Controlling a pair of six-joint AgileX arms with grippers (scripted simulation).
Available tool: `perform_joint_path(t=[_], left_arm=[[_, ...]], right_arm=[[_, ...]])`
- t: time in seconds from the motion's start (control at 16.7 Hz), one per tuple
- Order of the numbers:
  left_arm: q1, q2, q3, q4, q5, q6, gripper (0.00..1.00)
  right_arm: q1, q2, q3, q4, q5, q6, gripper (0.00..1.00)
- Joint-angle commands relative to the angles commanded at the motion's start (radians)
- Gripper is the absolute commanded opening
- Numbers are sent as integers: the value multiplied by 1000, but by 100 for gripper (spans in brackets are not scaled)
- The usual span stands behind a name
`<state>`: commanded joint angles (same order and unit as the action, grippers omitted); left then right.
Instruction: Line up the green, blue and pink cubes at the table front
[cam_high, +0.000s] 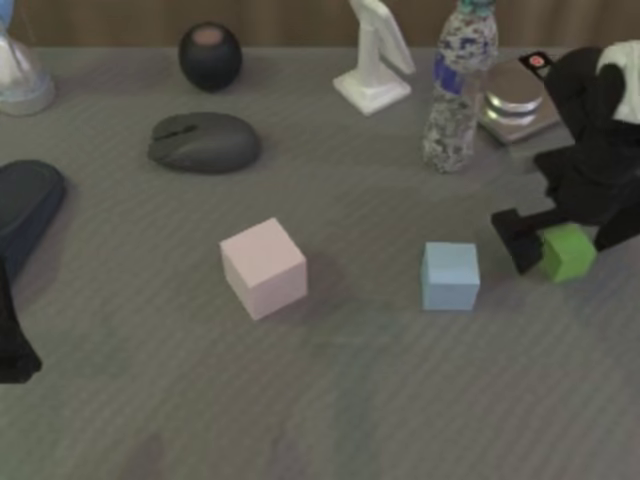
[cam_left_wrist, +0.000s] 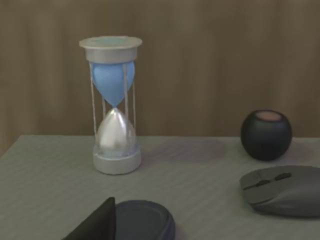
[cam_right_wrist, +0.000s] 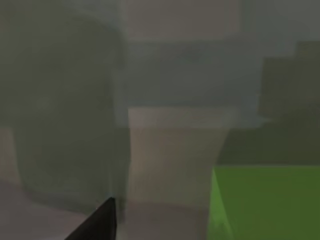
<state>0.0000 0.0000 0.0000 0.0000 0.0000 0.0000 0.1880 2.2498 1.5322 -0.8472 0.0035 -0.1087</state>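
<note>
The pale pink cube (cam_high: 263, 268) rests left of the table's middle. The light blue cube (cam_high: 450, 276) stands to its right, with a wide gap between them. Furthest right is the small green cube (cam_high: 568, 252), standing on the table (cam_high: 330, 400). My right gripper (cam_high: 558, 243) is low around the green cube and open. One black finger (cam_high: 515, 242) stands on the cube's left, apart from it. In the right wrist view the green cube (cam_right_wrist: 270, 205) fills a corner, with a gap between it and one finger (cam_right_wrist: 100, 222). My left gripper (cam_high: 12, 345) is parked open at the left edge.
Along the back stand an hourglass (cam_high: 15, 70), a dark round speaker (cam_high: 210, 55), a black mouse (cam_high: 205, 142), a white stand (cam_high: 375, 60), a speckled bottle (cam_high: 455, 95) and a silver disc (cam_high: 520, 100). A dark blue object (cam_high: 30, 205) lies by my left arm.
</note>
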Motion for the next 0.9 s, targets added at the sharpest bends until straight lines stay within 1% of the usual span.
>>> perform_joint_path(t=[0.3,0.9], left_arm=[[0,0,0,0,0,0,100],[0,0,0,0,0,0,100]], right_arm=[[1,14,-15,23,0,0,100],[1,14,-15,23,0,0,25]])
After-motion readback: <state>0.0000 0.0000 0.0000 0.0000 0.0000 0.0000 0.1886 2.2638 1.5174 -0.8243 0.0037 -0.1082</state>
